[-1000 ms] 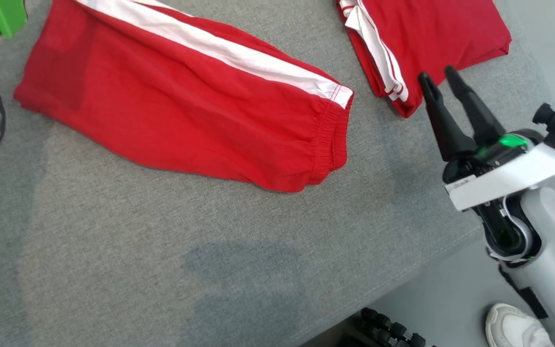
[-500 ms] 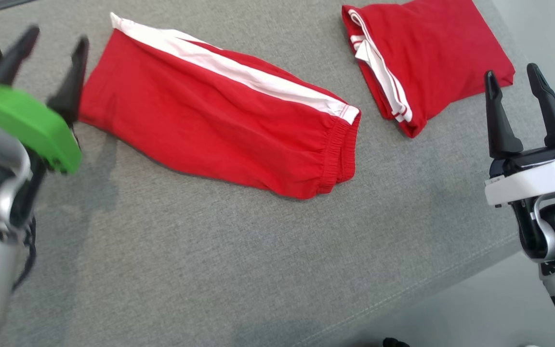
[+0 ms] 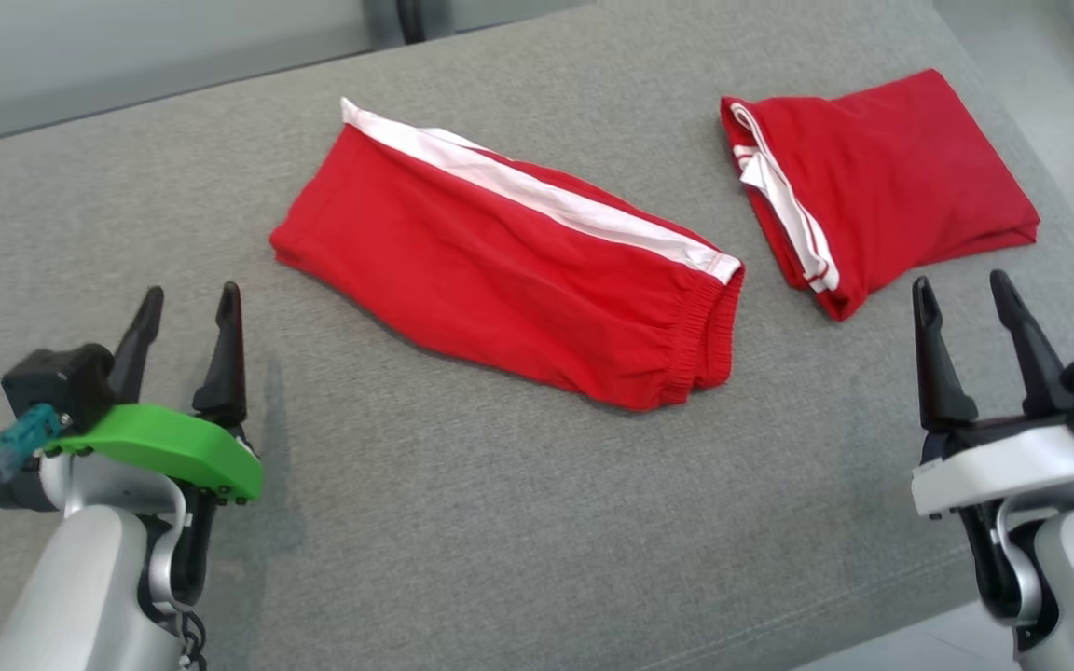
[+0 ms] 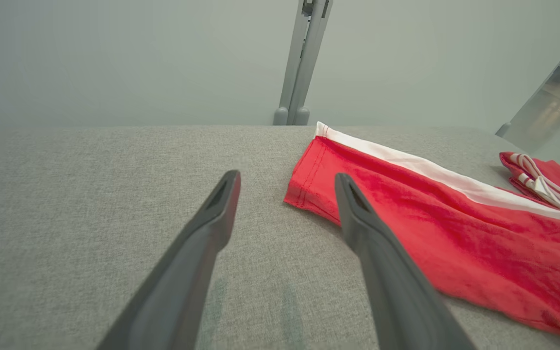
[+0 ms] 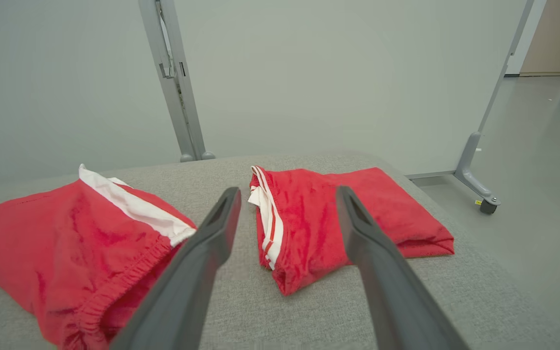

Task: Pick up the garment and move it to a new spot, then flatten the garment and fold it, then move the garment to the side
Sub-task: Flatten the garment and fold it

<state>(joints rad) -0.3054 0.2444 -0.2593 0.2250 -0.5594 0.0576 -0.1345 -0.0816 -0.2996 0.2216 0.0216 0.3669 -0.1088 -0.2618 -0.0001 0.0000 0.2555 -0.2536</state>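
The red garment point(image 3: 509, 270), soft cloth with a white side stripe and a gathered elastic edge, lies flat on the grey woven surface point(image 3: 500, 522), ahead of both grippers and between them. The left gripper point(image 3: 193, 292) and the right gripper point(image 3: 958, 280) are spread apart and empty, not touching it.

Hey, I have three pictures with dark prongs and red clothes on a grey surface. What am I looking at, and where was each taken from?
It is a two-armed robot. The picture showing both arms comes from a camera on its head, looking down; the other two come from cameras on its wrists, looking along each arm's two dark fingers. The left gripper and the right gripper are both open and hold nothing. On the grey padded surface lie a long red garment with a white stripe, in the middle, and a folded red garment on the robot's right.
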